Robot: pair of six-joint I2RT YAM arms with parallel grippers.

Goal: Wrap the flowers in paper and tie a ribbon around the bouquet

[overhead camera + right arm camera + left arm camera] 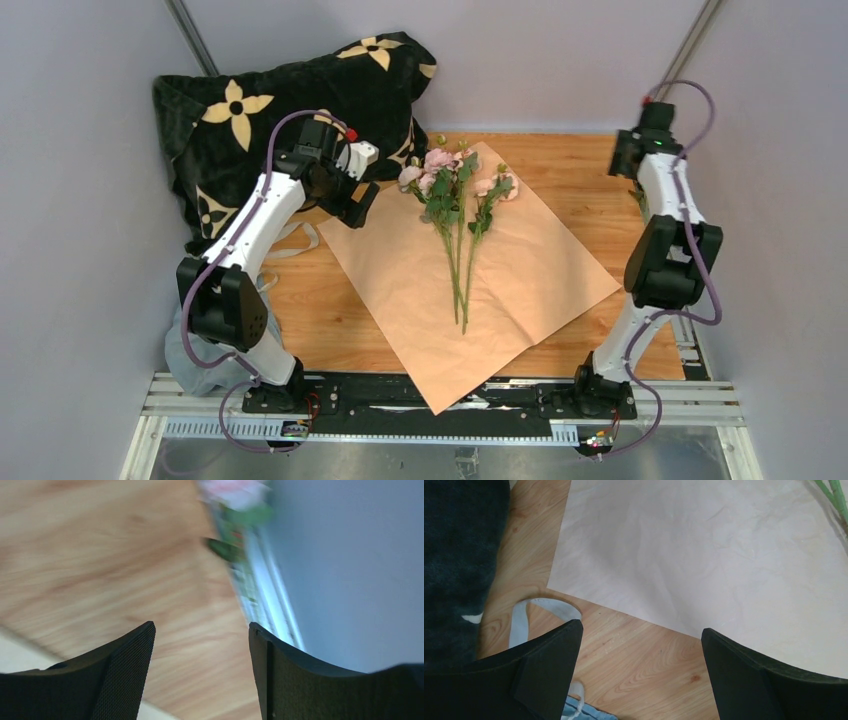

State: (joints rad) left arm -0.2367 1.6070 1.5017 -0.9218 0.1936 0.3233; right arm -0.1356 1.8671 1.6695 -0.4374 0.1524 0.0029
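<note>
The tan paper [520, 270] lies flat as a diamond on the wooden table. On it lie the flowers [455, 185], pink blooms toward the back and stems [460, 280] pointing at me. My left gripper [358, 208] hovers open and empty at the paper's left corner, over bare wood [640, 626]. The pale flat ribbon [519, 617] loops on the wood just left of it [297, 240]. My right gripper [200, 627] is open and empty near the table's right edge, its fingers blurred at the arm's far end in the top view. A blurred pink bloom with leaves [235, 495] lies ahead of it.
A black pillow with tan flower prints [290, 100] leans at the back left. Blue-grey cloth [190, 350] bunches by the left arm's base. A metal rail [265, 595] runs along the table's right edge beside a grey wall [350, 555].
</note>
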